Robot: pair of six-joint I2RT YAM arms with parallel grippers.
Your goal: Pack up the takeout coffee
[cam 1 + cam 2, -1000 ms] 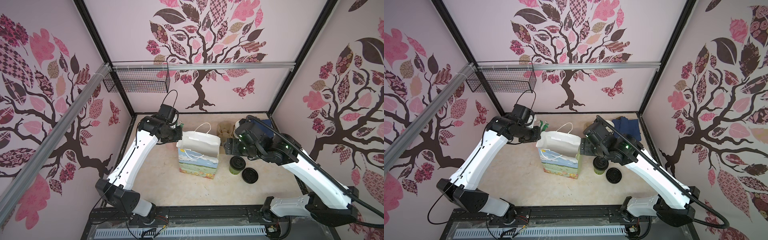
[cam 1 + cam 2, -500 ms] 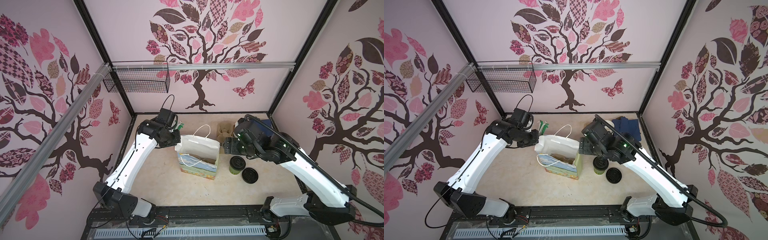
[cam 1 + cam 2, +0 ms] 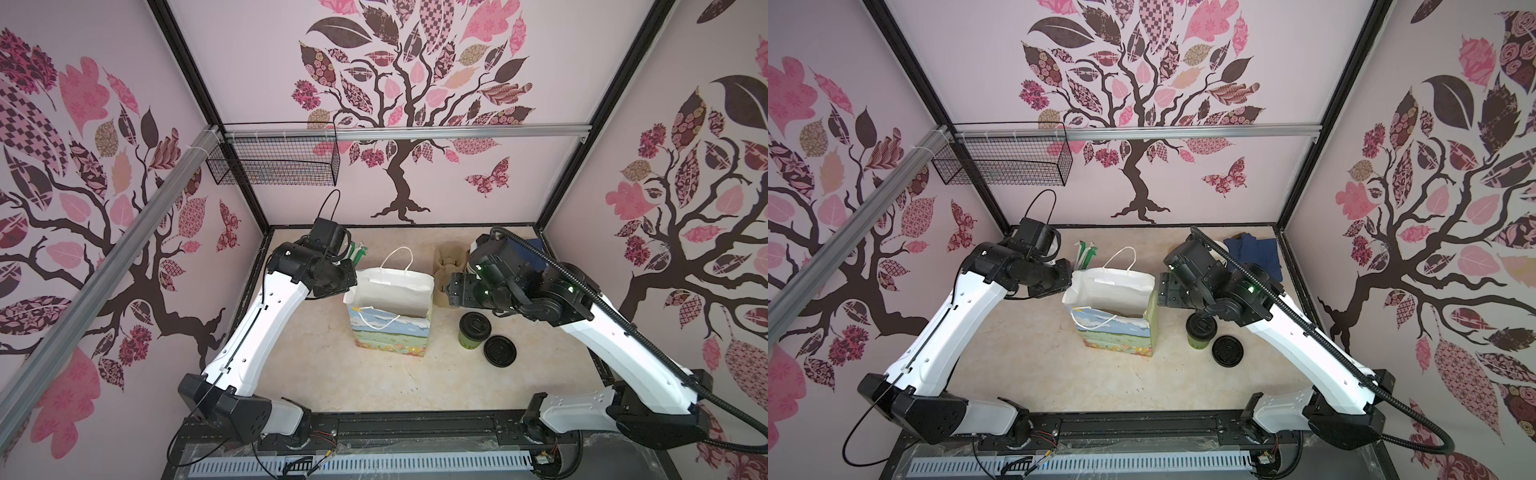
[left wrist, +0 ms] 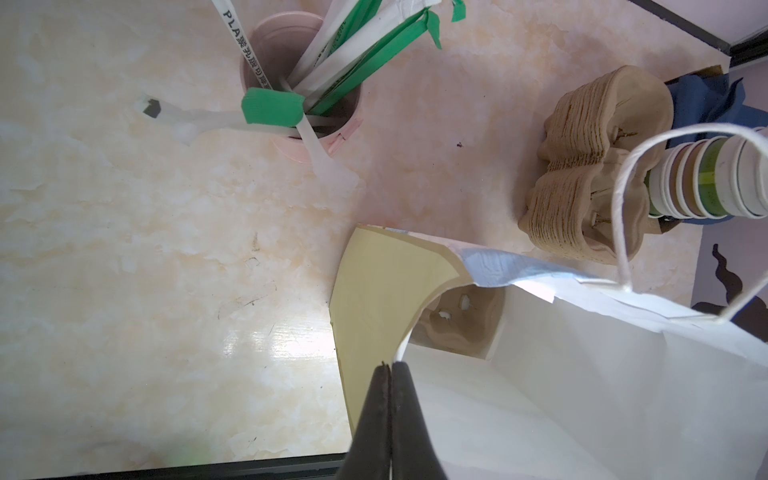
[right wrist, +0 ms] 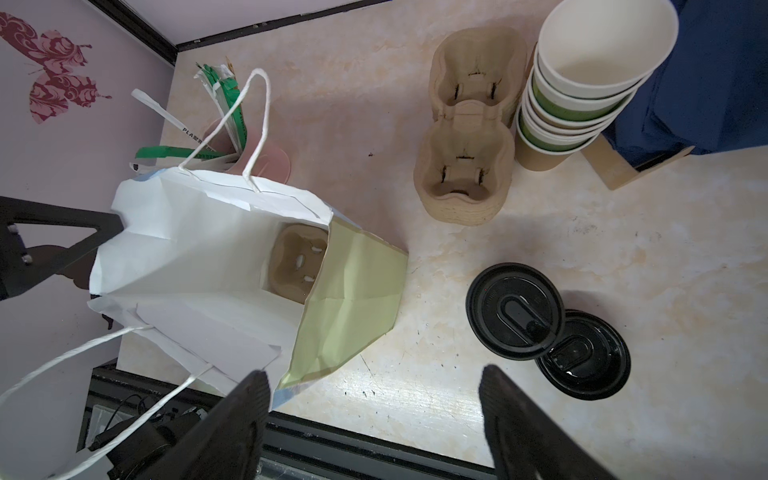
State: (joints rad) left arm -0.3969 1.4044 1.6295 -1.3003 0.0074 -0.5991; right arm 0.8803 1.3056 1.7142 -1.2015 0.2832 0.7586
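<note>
Left gripper [image 4: 391, 368] pinches the paper bag [image 4: 582, 395] rim; right gripper [image 5: 372, 372], spread, has the takeout coffee [image 5: 514, 309] just ahead; closing off-centre could catch the loose lid [image 5: 584, 361] beside it

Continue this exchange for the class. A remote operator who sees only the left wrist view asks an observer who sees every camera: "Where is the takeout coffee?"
Observer: The takeout coffee stands upright on the table, outside the paper bag, to the bag's right in both top views.
Operator: Does the right end effector hold it?
Observer: No. The right end effector is open and empty, apart from the takeout coffee.
Operator: Is anything beside it?
Observer: A loose black lid lies flat right next to it.
</note>
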